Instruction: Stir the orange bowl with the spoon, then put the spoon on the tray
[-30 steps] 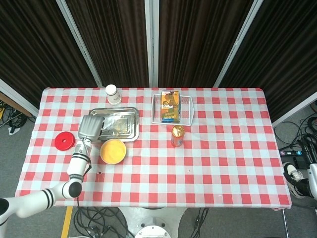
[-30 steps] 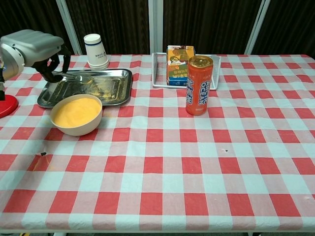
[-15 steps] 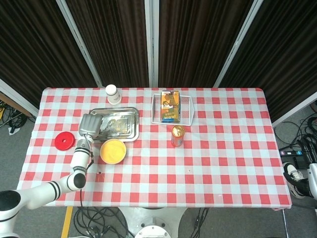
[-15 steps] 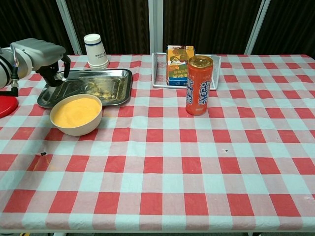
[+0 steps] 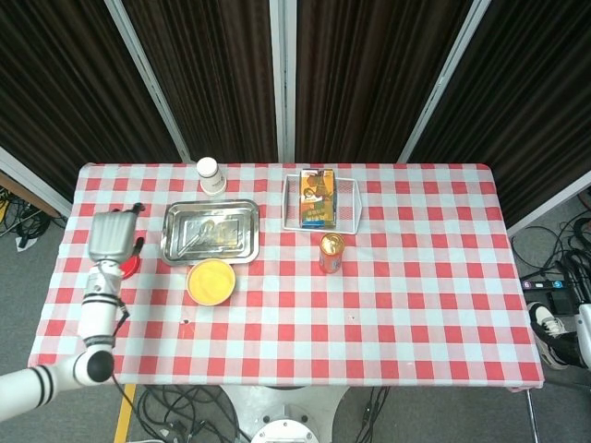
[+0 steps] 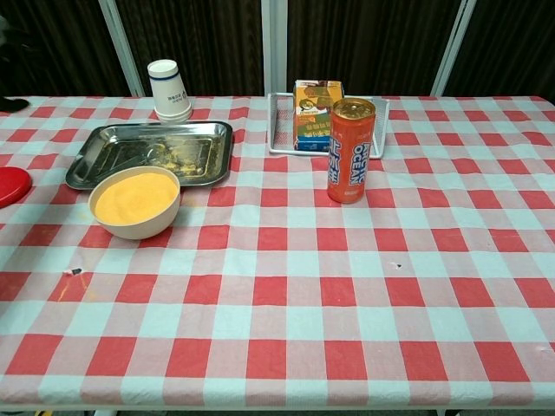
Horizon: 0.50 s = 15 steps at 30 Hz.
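Lying in the tray (image 5: 242, 210), the spoon (image 5: 196, 237) sits among foil-like glare, handle toward the tray's left edge; chest view shows it faintly too. Bowl (image 6: 135, 203) sits against the tray's front edge, full of orange. Left hand (image 5: 111, 236) hangs left of the tray, over the red disc (image 6: 10, 185), seen from the back, so finger state: cannot tell. Right hand not visible. Cup (image 6: 168, 89) behind the tray, can (image 6: 350, 150) and rack (image 5: 346, 205) to its right.
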Tool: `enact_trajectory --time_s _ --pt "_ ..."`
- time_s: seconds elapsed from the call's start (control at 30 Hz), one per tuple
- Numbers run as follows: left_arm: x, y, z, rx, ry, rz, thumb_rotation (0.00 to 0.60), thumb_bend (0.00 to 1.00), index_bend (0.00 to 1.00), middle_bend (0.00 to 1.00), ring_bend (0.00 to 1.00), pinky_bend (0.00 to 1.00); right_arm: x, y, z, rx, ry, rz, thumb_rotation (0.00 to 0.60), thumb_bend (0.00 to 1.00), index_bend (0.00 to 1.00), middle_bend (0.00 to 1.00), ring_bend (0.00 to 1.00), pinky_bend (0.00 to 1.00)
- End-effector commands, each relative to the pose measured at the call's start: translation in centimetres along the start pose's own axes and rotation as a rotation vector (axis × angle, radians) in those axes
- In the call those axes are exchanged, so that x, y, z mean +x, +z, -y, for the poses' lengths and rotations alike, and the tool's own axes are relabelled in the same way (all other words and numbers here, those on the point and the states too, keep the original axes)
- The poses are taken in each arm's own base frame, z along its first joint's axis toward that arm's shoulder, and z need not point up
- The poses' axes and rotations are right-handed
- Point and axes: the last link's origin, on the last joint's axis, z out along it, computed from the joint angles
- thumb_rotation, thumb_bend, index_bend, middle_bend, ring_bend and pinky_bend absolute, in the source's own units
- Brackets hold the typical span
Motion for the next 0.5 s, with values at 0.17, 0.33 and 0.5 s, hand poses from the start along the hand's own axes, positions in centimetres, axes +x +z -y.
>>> enact_trajectory --time_s 0.17,0.33,0.5 --pt "-0.4 -10.2 9.6 0.064 -0.056 -0.091 0.6 0.21 0.34 0.35 0.26 0.33 -0.7 0.2 0.6 0.035 -0.004 0.026 0.6 0.1 0.0 0.02 0.0 0.0" --pt "-1.4 -15.2 11.1 0.066 -0.073 -0.101 0.6 0.2 0.34 0.34 0.26 0.3 -1.4 0.2 1.5 0.066 0.012 0.042 0.6 0.1 0.0 0.02 0.0 0.0" --pt "-2.0 -18.1 10.9 0.073 -0.078 -0.103 0.6 0.2 0.34 0.34 0.26 0.3 -1.9 0.0 2.0 0.09 0.013 0.051 0.6 0.1 0.0 0.02 0.0 0.0"
